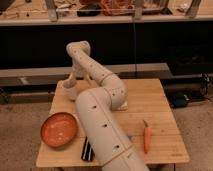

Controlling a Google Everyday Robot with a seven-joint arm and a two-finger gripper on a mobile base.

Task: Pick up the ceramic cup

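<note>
The ceramic cup (70,92) is small and cream-white and stands on the wooden table (150,102) near its far left corner. My gripper (73,80) hangs down from the wrist right above the cup, at its rim. My cream-coloured arm (102,125) rises from the lower middle of the view and hides part of the table behind it.
A wide orange bowl (59,130) sits at the table's front left. A black flat object (87,149) lies beside it, partly under my arm. A carrot (147,137) lies at the front right. A low shelf and dark bench (150,67) run behind the table.
</note>
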